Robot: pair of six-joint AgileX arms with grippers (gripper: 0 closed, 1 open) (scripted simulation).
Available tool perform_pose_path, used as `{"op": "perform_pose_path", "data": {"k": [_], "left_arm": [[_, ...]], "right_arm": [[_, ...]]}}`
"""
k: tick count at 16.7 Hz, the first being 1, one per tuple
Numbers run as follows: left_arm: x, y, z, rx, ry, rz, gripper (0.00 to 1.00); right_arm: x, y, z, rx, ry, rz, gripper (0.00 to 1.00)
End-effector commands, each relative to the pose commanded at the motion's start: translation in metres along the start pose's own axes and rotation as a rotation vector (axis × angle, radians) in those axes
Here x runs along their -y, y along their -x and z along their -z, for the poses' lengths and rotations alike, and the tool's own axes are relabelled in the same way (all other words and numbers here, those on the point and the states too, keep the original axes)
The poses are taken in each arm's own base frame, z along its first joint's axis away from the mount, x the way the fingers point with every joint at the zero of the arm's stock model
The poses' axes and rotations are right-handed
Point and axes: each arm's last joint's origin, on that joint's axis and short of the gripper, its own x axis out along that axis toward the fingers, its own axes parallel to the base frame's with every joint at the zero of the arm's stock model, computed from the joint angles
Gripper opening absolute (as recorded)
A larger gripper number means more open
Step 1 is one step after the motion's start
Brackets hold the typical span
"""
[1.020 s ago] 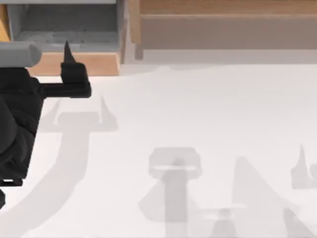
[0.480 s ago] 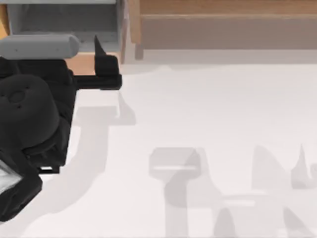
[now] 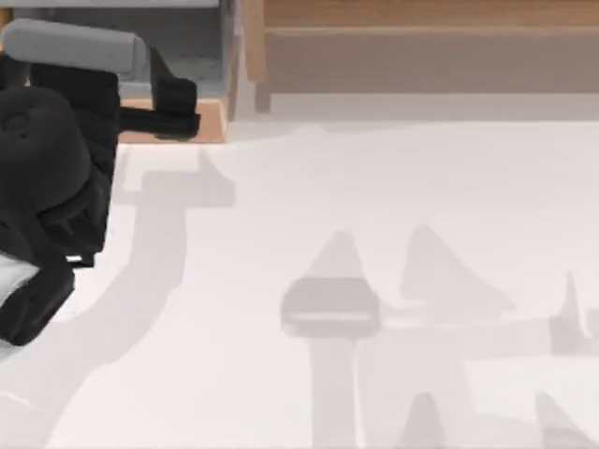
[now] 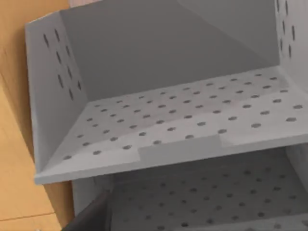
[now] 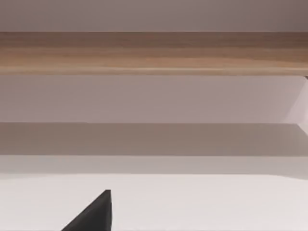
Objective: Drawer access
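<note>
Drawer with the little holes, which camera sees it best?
Left wrist view: the drawer shows its grey holey floor and walls up close. Top view has a grey strip and wood front beside the left gripper. Right wrist view faces a wooden ledge.

**Orange-brown wood, dotted grey, black arm**

The drawer (image 3: 211, 120) has an orange-brown wood front and a grey lining (image 4: 192, 120) patterned with rows of small dark holes. The left gripper (image 3: 173, 103) is black under a pale grey link. The worktop (image 3: 393, 206) is plain white.
</note>
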Motion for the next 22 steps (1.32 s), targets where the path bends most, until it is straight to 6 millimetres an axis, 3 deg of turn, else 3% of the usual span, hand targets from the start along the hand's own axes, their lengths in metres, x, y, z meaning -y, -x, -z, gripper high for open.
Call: {"op": "perform_pose_path", "data": {"k": [4,7,10,16,19,22], "left_arm": [[-0.04,-0.06,0.023,-0.016,-0.316,-0.037,1.0],[-0.085,-0.102,0.053,-0.032,-0.564,-0.05,1.0],[-0.135,-0.132,0.089,-0.041,-0.807,-0.043,1.0],[-0.214,-0.155,0.154,0.002,-1.186,0.004,1.0],[-0.234,-0.157,0.174,0.04,-1.299,0.028,1.0],[-0.242,-0.158,0.182,0.063,-1.347,0.042,1.0]], "right_arm": [[0.0,0.0,0.0,0.0,0.0,0.0,1.0],[0.0,0.0,0.0,0.0,0.0,0.0,1.0],[0.0,0.0,0.0,0.0,0.0,0.0,1.0],[0.0,0.0,0.0,0.0,0.0,0.0,1.0],[0.0,0.0,0.0,0.0,0.0,0.0,1.0],[0.0,0.0,0.0,0.0,0.0,0.0,1.0]]}}
